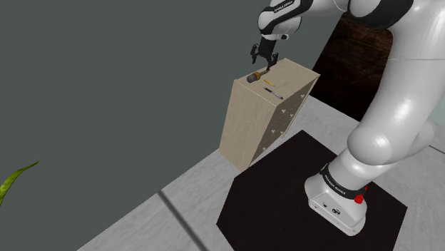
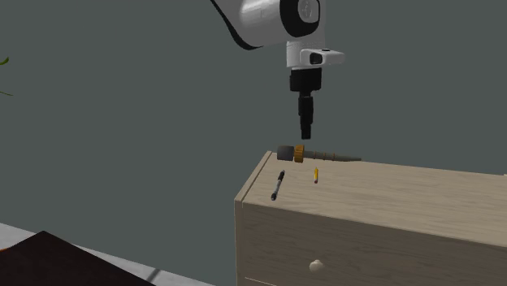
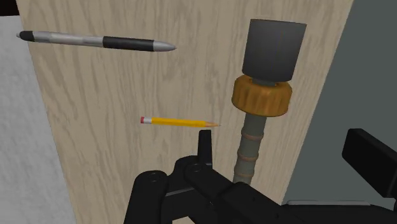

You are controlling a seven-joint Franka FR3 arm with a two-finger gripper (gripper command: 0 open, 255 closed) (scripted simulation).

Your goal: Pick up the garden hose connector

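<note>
The garden hose connector [image 3: 262, 95] lies on its side on top of a chest of drawers [image 2: 366, 236], close to the top's back edge by the wall. It has three parts: a smooth dark grey cylinder at one end, a chunky amber ring with a ridged rim in the middle, and a slim ribbed stem of dull grey-green with thin orange bands.

My claw [image 2: 307, 132] hangs straight above it, just short of touching, over the stretch next to the ring. In the wrist view its black fingers [image 3: 204, 146] are spread wide, and the stem runs down between them with neither finger on it.

Two other things share the top, both nearer the front than the connector. One is a short yellow pencil [image 3: 178, 121] with a red eraser tip, just beside the stem. The other is a pen [image 3: 95, 42], silver with a black grip section, further out toward the front edge.

The chest is pale wood with a fine straight grain, a tall plain box in shape. Small white round knobs [image 2: 316, 264] sit on its drawer fronts.

A flat dark grey wall [image 2: 122, 97] stands behind it. The floor [image 1: 142, 221] is light grey slabs with a dark seam. The arm's black stand [image 1: 271, 192] sits just beside the chest. A green leaf [image 1: 14, 182] pokes in at the shoulder view's left edge.
</note>
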